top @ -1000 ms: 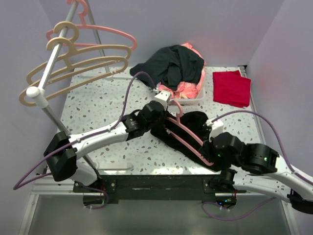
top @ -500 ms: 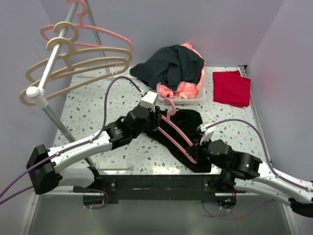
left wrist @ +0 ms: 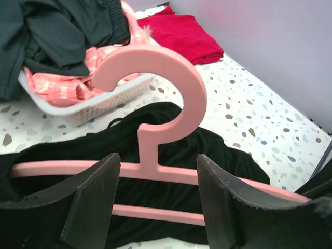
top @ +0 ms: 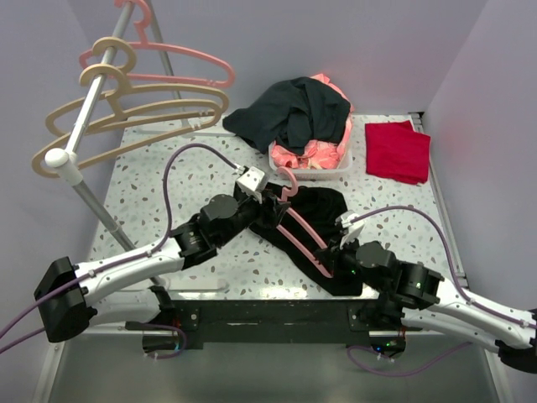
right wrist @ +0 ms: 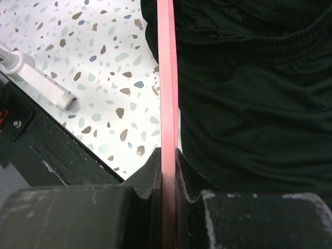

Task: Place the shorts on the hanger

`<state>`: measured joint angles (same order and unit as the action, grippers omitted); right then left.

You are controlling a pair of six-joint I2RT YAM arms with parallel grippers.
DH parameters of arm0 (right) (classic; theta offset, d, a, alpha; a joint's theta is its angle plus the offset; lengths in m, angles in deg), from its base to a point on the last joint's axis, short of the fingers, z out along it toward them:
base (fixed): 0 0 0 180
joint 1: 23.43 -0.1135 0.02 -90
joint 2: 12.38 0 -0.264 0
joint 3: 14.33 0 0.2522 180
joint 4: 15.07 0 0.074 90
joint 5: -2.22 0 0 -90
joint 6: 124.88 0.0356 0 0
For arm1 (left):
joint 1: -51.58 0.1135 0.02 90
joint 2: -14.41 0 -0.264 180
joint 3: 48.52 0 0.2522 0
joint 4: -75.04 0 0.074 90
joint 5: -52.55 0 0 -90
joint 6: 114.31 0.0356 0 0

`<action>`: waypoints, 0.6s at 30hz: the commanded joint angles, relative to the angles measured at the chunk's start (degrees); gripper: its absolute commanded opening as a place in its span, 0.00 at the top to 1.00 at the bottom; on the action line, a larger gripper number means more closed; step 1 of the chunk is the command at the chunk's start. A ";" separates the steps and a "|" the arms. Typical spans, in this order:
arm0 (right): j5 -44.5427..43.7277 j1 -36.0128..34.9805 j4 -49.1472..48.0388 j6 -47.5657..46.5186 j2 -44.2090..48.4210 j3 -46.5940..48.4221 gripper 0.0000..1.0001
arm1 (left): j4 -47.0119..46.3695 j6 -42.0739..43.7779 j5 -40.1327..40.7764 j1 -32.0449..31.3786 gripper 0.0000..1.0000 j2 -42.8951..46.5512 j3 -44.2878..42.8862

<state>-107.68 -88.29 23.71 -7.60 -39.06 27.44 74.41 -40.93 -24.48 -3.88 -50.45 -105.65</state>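
Observation:
The black shorts point(top: 325, 208) lie spread on the table in front of the white basket. The pink hanger point(top: 304, 233) rests diagonally across them, its hook point(left wrist: 155, 78) toward the basket. My left gripper point(top: 270, 201) hovers just short of the hanger's neck. Its dark fingers point(left wrist: 88, 207) stand open on either side of the neck with nothing between them. My right gripper point(top: 334, 259) is shut on the hanger's near arm point(right wrist: 167, 78), which runs straight out from between its jaws. The shorts point(right wrist: 249, 104) lie to the right of it there.
A white basket point(top: 333, 174) holds pink cloth and a dark grey-green garment point(top: 294, 109). A folded red cloth point(top: 397, 149) lies at the back right. A rail point(top: 80, 138) at the left carries beige and pink hangers point(top: 143, 105). The table's near edge lies just behind my right gripper.
My left gripper has opened, let go of the hanger's neck and risen a little. The right arm has moved the hanger a little to the left.

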 commanded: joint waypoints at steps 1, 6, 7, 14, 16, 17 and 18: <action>-0.23 -0.09 -7.00 -1.36 0.49 -0.24 1.00 | -9.16 3.70 -1.38 -0.26 0.34 -3.94 -1.10; 0.48 -0.09 -7.44 -1.27 0.05 -0.41 1.00 | -13.12 4.76 1.26 -0.26 0.32 -7.29 -1.88; 0.56 -0.09 -7.52 -1.19 0.05 -0.41 1.00 | -13.29 4.84 1.70 -0.26 0.32 -8.43 -2.32; 0.57 -0.09 -8.31 -1.80 -0.31 -0.76 1.00 | -17.60 4.76 2.76 -0.35 0.58 -11.86 -2.68; 0.04 -0.09 -8.14 -1.89 -0.83 -0.59 1.00 | -18.21 4.50 3.37 -0.26 0.72 -13.09 -2.33; -0.22 -0.09 -7.88 -1.80 -0.92 -0.50 1.00 | -19.08 4.49 3.90 -0.26 0.86 -13.27 -1.98; -0.49 -0.18 -7.27 -1.71 -1.18 -0.06 1.00 | -19.62 4.67 3.99 -0.26 0.92 -13.36 -1.54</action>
<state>-107.72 -88.29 21.24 -8.40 -39.56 27.03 61.28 -36.75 -22.03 -3.93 -62.60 -106.20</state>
